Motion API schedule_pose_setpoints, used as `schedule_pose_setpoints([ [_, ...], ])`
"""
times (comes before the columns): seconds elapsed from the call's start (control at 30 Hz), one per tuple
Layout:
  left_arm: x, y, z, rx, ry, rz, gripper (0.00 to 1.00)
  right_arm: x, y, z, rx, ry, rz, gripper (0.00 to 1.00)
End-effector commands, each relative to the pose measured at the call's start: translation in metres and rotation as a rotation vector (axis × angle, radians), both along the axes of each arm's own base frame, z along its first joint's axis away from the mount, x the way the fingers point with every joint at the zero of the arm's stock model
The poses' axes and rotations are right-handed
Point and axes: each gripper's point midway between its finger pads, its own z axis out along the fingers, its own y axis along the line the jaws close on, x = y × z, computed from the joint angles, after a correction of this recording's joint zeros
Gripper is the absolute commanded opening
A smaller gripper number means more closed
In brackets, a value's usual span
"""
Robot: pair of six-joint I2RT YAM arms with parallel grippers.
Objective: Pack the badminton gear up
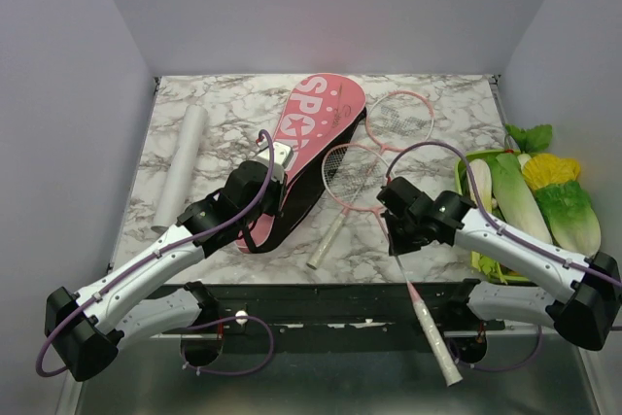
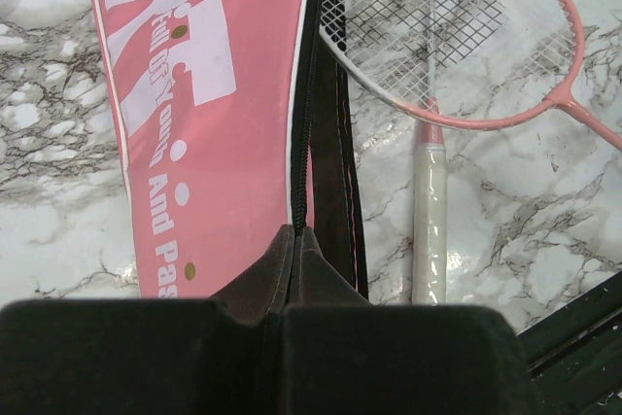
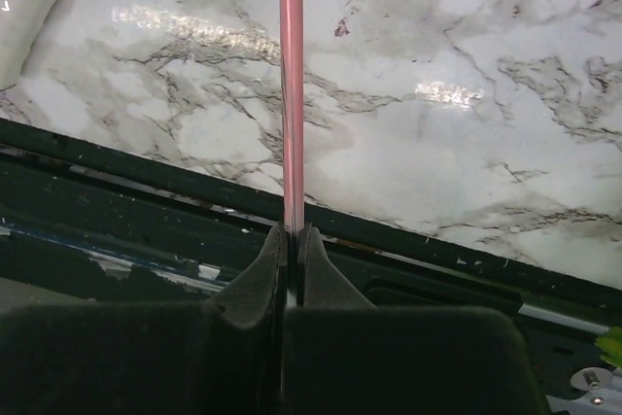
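The pink bag [image 1: 321, 128] with white lettering lies in the middle of the marble table. My left gripper [image 1: 283, 174] is shut on its black zipper edge [image 2: 309, 143], as the left wrist view [image 2: 295, 232] shows. One pink-white racket [image 1: 352, 170] lies beside the bag, and its shaft and white handle [image 2: 430, 221] show there too. My right gripper [image 1: 393, 225] is shut on the thin pink shaft [image 3: 291, 94] of the second racket [image 1: 400, 116]. That racket's white handle [image 1: 439, 347] sticks out over the table's front edge. The white tube [image 1: 185, 162] lies at the far left.
A green tray [image 1: 465, 170] of toy vegetables [image 1: 544, 191] stands at the right edge, close to my right arm. The table's dark front edge [image 3: 146, 191] runs just past my right fingertips. White walls close in the left, back and right sides.
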Motion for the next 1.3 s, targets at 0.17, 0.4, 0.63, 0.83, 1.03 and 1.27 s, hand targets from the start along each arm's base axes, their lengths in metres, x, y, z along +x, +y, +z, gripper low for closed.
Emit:
schedule_pose_setpoints([
  [0.17,0.002,-0.007,0.008,-0.047,-0.018,-0.017,0.00,0.046,0.073,0.002,0.143,-0.065,0.022,0.01],
  [0.4,0.000,-0.011,0.001,-0.032,0.004,-0.038,0.00,0.123,0.115,-0.012,0.076,-0.152,-0.083,0.00],
  [0.63,-0.001,-0.014,-0.004,-0.028,0.018,-0.054,0.00,0.204,0.146,-0.020,0.210,-0.173,-0.308,0.00],
  [0.83,-0.003,-0.020,-0.008,-0.030,0.039,-0.078,0.00,0.253,0.171,-0.014,0.354,-0.201,-0.405,0.00],
  [1.03,-0.003,-0.024,-0.011,-0.031,0.049,-0.093,0.00,0.275,0.209,-0.011,0.503,-0.209,-0.379,0.12],
  [1.27,-0.003,-0.024,-0.012,-0.028,0.052,-0.091,0.00,0.260,0.202,-0.006,0.502,-0.216,-0.317,0.41],
])
